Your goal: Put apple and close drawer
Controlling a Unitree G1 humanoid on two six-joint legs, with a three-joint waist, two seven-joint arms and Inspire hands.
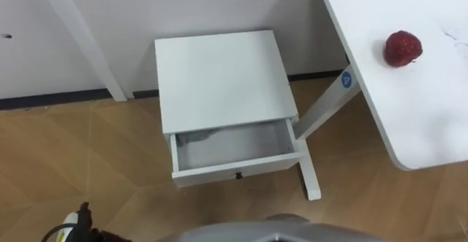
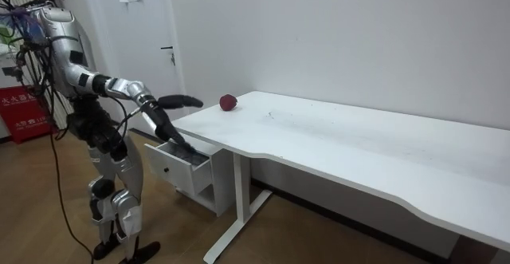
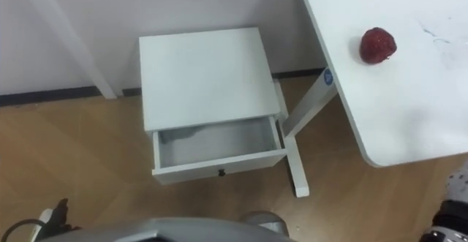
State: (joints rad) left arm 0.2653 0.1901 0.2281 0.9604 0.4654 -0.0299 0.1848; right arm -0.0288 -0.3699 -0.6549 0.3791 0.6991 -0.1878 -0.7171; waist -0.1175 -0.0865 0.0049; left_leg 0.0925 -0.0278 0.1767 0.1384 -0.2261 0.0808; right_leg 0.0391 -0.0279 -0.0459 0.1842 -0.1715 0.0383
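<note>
A dark red apple point(image 1: 403, 48) lies on the white table point(image 1: 428, 118) to my right, near its corner. In front of me a white nightstand point(image 1: 219, 77) stands against the wall. Its drawer point(image 1: 238, 171) is pulled out, and a grey patch shows inside it, at the back left. In the room view I stand before the nightstand with both arms held forward. My right hand point(image 2: 190, 100) is stretched out flat at table height, a short way from the apple point(image 2: 229, 102), and holds nothing. My left hand point(image 2: 177, 139) hangs lower, by the drawer's front point(image 2: 171, 167).
A white table leg point(image 1: 316, 129) with a flat foot runs down just right of the drawer. A white door frame stands in the wall at the left. The floor is light wood, with a dark skirting along the wall.
</note>
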